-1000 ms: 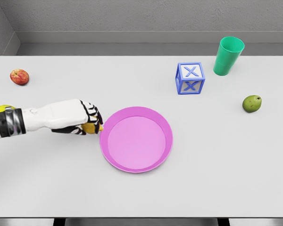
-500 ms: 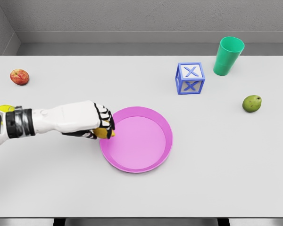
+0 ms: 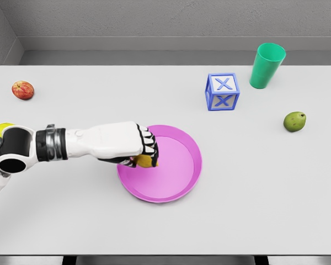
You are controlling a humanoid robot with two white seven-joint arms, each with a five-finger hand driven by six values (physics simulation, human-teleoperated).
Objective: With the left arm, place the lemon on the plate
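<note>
The yellow lemon [image 3: 145, 161] is held in my left hand [image 3: 146, 149], whose fingers are curled around it. Only the lemon's lower part shows under the fingers. The hand is over the left part of the pink plate [image 3: 176, 182], which lies at the table's middle. I cannot tell whether the lemon touches the plate. My left arm stretches in from the left edge. The right arm is out of view.
A red apple [image 3: 23, 90] lies at the far left. A blue-and-white X block [image 3: 222, 91] and a green cup [image 3: 267, 65] stand behind the plate to the right. A green pear-like fruit [image 3: 294, 121] sits at the right. A yellow-green object [image 3: 1, 129] peeks out behind my arm.
My left hand has carried the lemon rightward, from just left of the plate's rim to over the plate's left part. Nothing else has moved.
</note>
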